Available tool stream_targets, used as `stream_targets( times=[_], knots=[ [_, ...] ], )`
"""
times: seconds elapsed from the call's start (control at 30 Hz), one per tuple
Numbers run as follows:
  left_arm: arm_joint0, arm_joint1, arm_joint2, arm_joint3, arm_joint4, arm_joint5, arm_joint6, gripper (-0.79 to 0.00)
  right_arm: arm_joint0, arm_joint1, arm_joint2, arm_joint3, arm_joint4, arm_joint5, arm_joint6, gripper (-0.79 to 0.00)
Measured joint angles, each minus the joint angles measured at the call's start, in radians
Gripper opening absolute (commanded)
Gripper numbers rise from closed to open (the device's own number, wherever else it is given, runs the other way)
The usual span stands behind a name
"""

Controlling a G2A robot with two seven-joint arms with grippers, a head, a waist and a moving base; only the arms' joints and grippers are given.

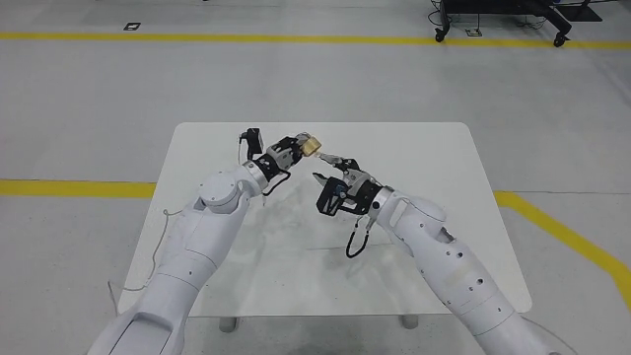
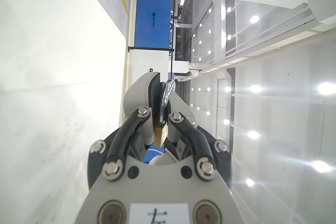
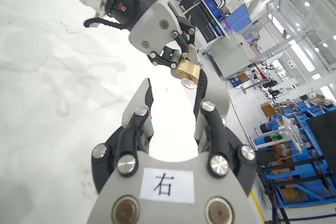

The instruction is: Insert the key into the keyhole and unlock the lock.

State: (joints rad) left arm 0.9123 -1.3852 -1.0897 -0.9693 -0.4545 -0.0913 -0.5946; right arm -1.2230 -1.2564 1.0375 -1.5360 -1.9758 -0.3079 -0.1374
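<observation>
A brass padlock (image 1: 309, 144) hangs above the white table (image 1: 424, 158), held by my left gripper (image 1: 299, 145). In the left wrist view the gripper (image 2: 161, 93) is shut on the lock, whose brass body (image 2: 160, 134) sits deep between the fingers. A silver piece (image 2: 167, 92) lies nearer the tips; I cannot tell whether it is the key or the shackle. The right wrist view shows the padlock (image 3: 187, 71) with a silver round head (image 3: 189, 83) sticking out of its end. My right gripper (image 3: 174, 80) is open with nothing in it, just short of the lock and facing it, as the top view (image 1: 328, 170) also shows.
Both grippers meet over the table's far middle. The table's far edge (image 1: 325, 124) lies close behind them. A black cable loop (image 1: 355, 242) hangs under the right forearm. Wheeled racks (image 1: 503, 5) stand far off on the floor.
</observation>
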Motion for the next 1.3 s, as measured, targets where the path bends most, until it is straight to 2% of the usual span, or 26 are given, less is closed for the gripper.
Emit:
stream_targets(
  times=[0.17, 0.5, 0.63, 0.9, 1.0, 1.3],
  knots=[
    [0.005, 0.002, -0.001, -0.015, 0.023, 0.01, 0.001, -0.785, 0.01, -0.006, -0.028, -0.006, -0.046, 0.03, 0.057, -0.446],
    [0.008, 0.002, 0.001, -0.024, 0.052, 0.013, 0.001, -0.785, 0.032, -0.013, -0.044, 0.01, -0.066, 0.029, 0.109, -0.542],
    [0.01, 0.003, -0.004, -0.027, 0.047, 0.02, -0.012, -0.785, 0.04, -0.016, -0.046, 0.021, -0.059, 0.03, 0.111, -0.622],
    [0.012, 0.003, -0.006, -0.032, 0.056, 0.026, -0.017, -0.785, 0.046, -0.022, -0.055, 0.031, -0.063, 0.047, 0.128, -0.69],
    [0.012, 0.003, -0.005, -0.033, 0.06, 0.029, -0.02, -0.785, 0.048, -0.023, -0.055, 0.036, -0.055, 0.05, 0.128, -0.785],
    [0.014, 0.002, -0.004, -0.037, 0.065, 0.023, -0.033, -0.785, 0.045, -0.025, -0.032, 0.056, 0.027, 0.025, 0.083, -0.785]
  ],
)
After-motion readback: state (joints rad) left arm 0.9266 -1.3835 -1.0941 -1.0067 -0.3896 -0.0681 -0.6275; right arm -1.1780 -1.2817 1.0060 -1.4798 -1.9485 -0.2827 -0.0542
